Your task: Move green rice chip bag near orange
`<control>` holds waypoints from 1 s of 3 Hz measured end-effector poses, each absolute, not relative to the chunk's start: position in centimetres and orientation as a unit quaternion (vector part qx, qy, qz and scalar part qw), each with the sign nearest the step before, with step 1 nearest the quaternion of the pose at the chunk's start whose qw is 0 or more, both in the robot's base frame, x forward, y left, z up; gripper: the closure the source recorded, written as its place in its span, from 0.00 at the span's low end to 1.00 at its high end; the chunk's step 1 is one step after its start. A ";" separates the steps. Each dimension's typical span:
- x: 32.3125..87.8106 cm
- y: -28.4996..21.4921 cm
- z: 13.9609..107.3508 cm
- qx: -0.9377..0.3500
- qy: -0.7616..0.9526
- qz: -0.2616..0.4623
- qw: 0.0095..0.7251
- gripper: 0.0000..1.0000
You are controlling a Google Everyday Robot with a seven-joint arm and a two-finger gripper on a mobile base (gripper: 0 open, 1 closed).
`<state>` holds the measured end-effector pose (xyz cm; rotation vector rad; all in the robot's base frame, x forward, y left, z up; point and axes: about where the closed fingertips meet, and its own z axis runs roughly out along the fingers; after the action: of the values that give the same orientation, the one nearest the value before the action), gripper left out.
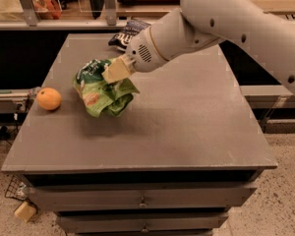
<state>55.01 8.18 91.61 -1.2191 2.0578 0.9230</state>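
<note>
1. Tool [109,76] on screen, over the left-centre of the worktop [196,127], and its tan fingers [119,69] are pinched tight on the top edge of the green rice chip bag [102,97].
2. Bag update: it hangs crumpled and tilted under the tool, with the dark green patch and its white letters turned up and to the left.
3. A soft shadow spreads on the grey surface beneath the bag. Whether its lower end touches the worktop or rides just above it, I cannot tell.
4. Over to the orange [49,99]: it sits near the left edge of the worktop, just left of the bag. The two are close but apart, with a strip of bare grey showing between them.
5. The white arm [221,18] sweeps in from the upper right and slopes down across the far half of the worktop to the tool.
6. At the far edge lies a dark blue chip bag [126,29], partly hidden behind the arm, beyond the green bag and not touching it.
7. Down at the near side, two drawers [142,199] with small knobs sit under the worktop.
8. On the floor at the lower left rests a pale block [24,211].
</note>
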 end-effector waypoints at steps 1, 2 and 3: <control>55.8 10.0 90.8 -0.455 0.766 0.349 0.290 1.00; 56.7 11.1 89.9 -0.454 0.765 0.350 0.294 0.85; 56.9 11.5 89.1 -0.453 0.765 0.354 0.291 0.62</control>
<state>56.92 11.55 89.08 -1.2069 2.0398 0.9449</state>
